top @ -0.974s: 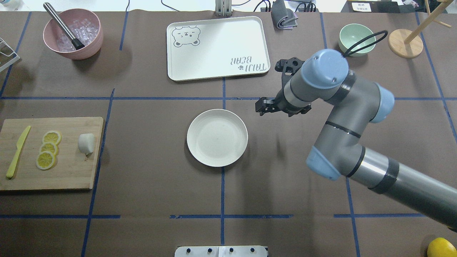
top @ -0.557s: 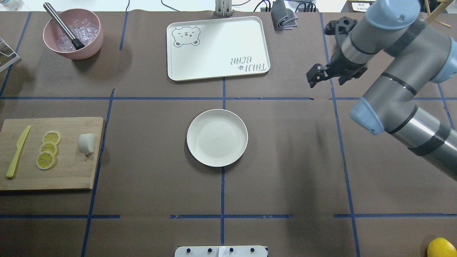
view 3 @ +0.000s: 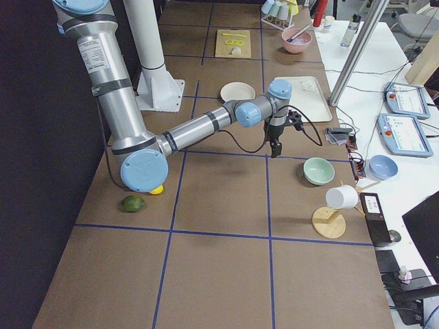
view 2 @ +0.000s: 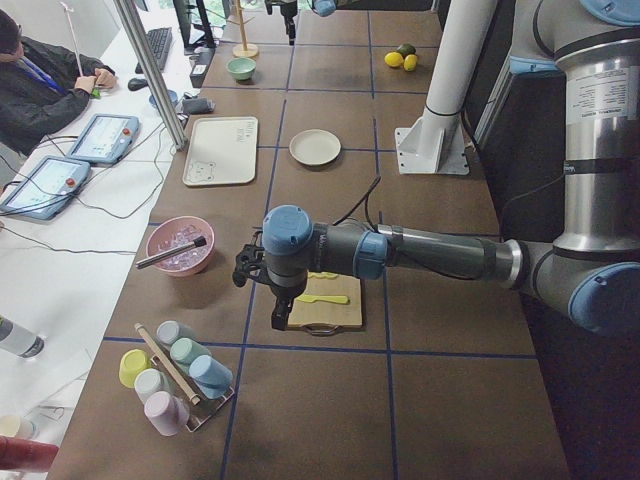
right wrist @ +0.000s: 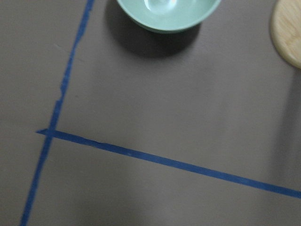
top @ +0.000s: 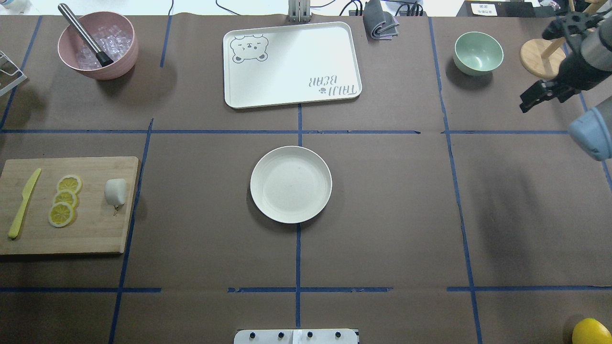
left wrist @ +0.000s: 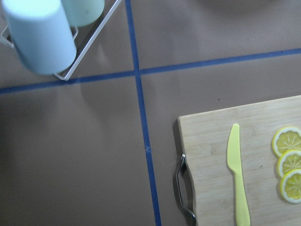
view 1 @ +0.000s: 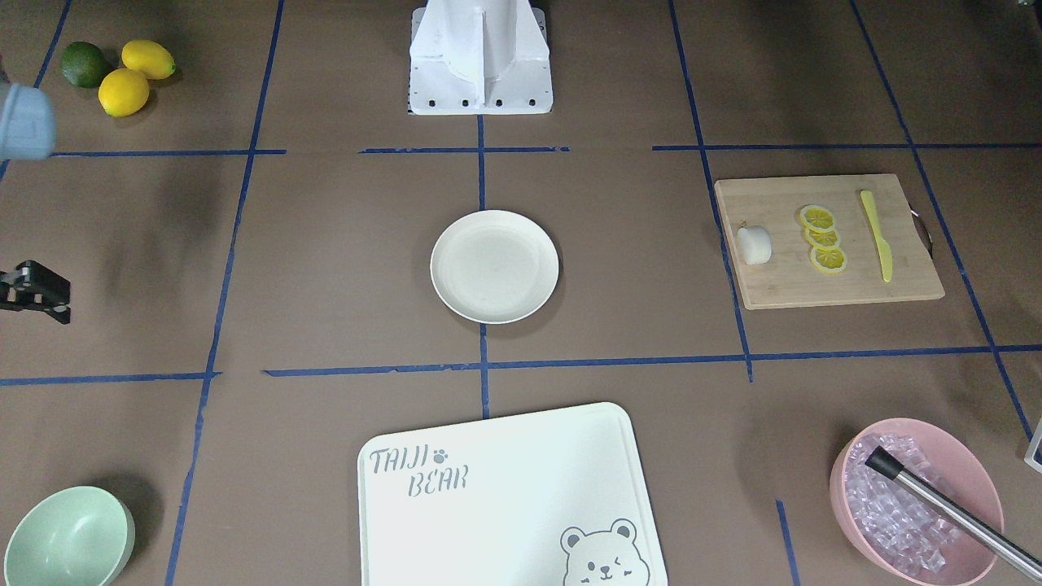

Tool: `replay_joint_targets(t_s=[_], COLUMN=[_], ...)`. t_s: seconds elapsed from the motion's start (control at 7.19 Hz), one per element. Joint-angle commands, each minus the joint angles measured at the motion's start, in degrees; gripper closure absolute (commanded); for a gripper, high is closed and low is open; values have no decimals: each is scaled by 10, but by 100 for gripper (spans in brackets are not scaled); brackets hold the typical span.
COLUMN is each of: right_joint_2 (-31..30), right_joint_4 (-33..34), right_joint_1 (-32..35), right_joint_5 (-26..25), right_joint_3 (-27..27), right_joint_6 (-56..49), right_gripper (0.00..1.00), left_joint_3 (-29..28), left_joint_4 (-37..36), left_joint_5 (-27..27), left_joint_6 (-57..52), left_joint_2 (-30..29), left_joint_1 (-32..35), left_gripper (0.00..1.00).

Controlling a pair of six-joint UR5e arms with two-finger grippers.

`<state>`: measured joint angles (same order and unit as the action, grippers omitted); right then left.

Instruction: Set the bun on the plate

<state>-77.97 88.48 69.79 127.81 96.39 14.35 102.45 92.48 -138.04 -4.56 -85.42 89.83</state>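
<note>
The small white bun [top: 115, 192] [view 1: 755, 244] lies on the wooden cutting board [top: 95, 229], next to three lemon slices [top: 64, 199]. The cream plate [top: 290, 184] [view 1: 494, 266] sits bare at the table's centre. My right gripper [top: 527, 101] [view 1: 32, 293] hangs open and holds nothing at the table's right edge, near the green bowl [top: 478, 52]. My left gripper [view 2: 278, 318] shows only in the exterior left view, over the board's handle end; it is open. The left wrist view shows the board's handle [left wrist: 181, 188] and a yellow knife [left wrist: 239, 179], not the bun.
A pink bowl [top: 98, 45] with ice and a metal tool stands far left. The white bear board [top: 291, 64] lies beyond the plate. A wooden stand [top: 542, 57] is at far right. Lemons and a lime [view 1: 122, 89] lie near the robot's base. A cup rack [view 2: 175, 375] is beyond the cutting board.
My right arm has pulled away from beside the plate, going right and farther back to the table's right edge. The bun and the plate have not moved.
</note>
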Motion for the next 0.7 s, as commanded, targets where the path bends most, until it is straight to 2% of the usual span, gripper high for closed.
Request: replay_joint_targets(t_s=[0.0,0.14,0.42,0.56], right_joint_2=[-84,-115,-171,-189], right_joint_4=[-8,-9,-9,-9], right_joint_1=[86,110,168,183], right_joint_5=[32,32,32,29], right_joint_3=[1,1,9,18], right_joint_6=[-78,-147,-197,-197], right_gripper=[0,0,0,0], left_joint_3=[-14,-9,-3,-3], left_joint_4=[22,29,79,80], left_joint_5=[-8,-19,-15,-11], left_joint_6=[82,102,110,169], left_joint_2=[-21,-31,-33,-47], left_joint_1=[-7,-31,-120,-140], left_gripper=[0,0,0,0])
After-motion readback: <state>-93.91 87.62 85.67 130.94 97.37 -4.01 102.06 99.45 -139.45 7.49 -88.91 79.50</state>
